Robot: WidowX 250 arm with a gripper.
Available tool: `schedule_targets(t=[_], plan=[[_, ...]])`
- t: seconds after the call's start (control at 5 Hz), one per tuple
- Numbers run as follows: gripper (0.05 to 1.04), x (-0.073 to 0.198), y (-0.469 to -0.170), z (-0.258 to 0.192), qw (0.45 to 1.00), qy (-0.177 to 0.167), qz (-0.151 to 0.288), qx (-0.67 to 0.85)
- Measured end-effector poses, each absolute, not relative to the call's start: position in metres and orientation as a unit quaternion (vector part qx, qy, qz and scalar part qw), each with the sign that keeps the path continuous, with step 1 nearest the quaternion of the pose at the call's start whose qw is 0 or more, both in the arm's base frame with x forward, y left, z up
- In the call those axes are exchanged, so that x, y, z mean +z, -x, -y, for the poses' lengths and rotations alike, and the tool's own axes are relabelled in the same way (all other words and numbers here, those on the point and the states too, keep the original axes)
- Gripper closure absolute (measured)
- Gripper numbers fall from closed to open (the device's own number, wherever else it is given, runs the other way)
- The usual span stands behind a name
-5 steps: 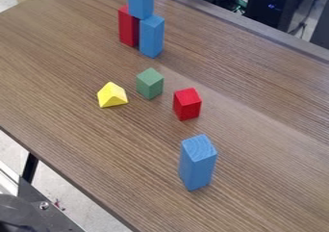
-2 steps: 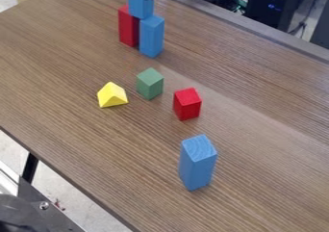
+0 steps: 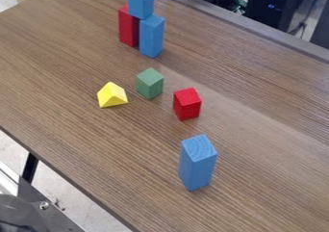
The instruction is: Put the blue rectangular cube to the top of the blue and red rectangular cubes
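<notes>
Standing at upper left, a blue rectangular wooden block point(image 3: 141, 1) tops a red one point(image 3: 128, 28) and a second blue one point(image 3: 151, 36); how wide the hand is, I can't tell.

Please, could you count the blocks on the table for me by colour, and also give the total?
Blue: 3 (upper stack block, lower stack block, lone tall block)
Red: 2 (tall red block in the stack, short red block)
Green: 1 (green block)
Yellow: 1 (yellow block)
Total: 7
</notes>
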State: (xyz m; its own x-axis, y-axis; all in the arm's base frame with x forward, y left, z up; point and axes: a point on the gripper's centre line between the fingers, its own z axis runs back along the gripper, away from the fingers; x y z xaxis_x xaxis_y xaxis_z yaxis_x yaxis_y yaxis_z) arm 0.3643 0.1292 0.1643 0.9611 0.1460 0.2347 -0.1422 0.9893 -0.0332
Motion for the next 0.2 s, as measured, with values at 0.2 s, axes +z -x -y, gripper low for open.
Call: schedule_targets(t=[0.2], plan=[[0.084, 0.1860, -0.3612, -0.1273, 0.988, 0.004, 0.138, 0.072]])
